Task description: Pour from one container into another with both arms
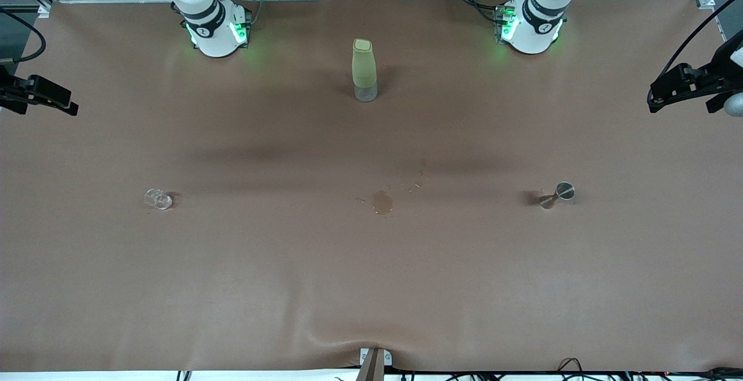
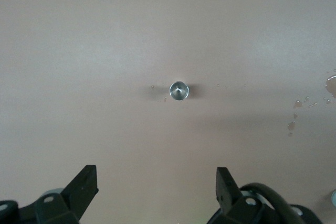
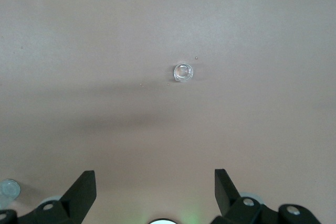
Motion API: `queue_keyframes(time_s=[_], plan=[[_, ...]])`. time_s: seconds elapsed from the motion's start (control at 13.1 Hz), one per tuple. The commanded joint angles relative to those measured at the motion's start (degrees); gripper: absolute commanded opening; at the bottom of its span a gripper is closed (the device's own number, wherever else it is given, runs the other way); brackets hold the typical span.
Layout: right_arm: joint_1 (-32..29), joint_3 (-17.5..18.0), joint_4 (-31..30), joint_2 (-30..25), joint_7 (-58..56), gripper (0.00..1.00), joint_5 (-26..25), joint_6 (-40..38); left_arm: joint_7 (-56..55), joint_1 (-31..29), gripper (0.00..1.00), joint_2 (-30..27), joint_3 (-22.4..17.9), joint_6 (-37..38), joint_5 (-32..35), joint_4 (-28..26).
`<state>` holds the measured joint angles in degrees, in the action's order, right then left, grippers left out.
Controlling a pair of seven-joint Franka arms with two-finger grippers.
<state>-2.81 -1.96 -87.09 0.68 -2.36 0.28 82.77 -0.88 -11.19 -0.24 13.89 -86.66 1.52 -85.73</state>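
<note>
Jaws apart, empty on both: left gripper (image 2: 157,182) high over jigger (image 2: 178,91), right gripper (image 3: 155,184) high over glass cup (image 3: 182,72). Nothing grasped; pickup, pour all left.

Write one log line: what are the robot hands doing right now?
left gripper: open, above jigger | right gripper: open, above glass cup | nothing held

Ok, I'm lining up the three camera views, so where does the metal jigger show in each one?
Front view: jigger stands on the table toward the left arm's end, level with the spill.
Left wrist view: jigger mid-picture, seen from above, ahead of the open left gripper.
Right wrist view: not in it.
Shared landmark: wet spill, also.
</note>
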Motion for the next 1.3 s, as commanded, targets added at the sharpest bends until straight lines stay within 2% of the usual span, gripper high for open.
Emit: queue_keyframes(time_s=[0.0,0.84,1.22], plan=[[0.96,-0.42,0.52,-0.16,1.12,1.0,-0.55,-0.24,-0.26,-0.68,1.0,-0.64,0.61,-0.79,-0.9,-0.84],[0.79,-0.5,0.43,-0.16,1.31,1.0,-0.11,-0.33,1.41,-0.59,1.0,-0.12,0.35,-0.61,-0.64,-0.05],[0.7,-0.5,0.26,-0.24,0.69,1.0,-0.11,-0.24,1.32,-0.59,1.0,-0.2,0.61,-0.7,-1.43,-1.54]])
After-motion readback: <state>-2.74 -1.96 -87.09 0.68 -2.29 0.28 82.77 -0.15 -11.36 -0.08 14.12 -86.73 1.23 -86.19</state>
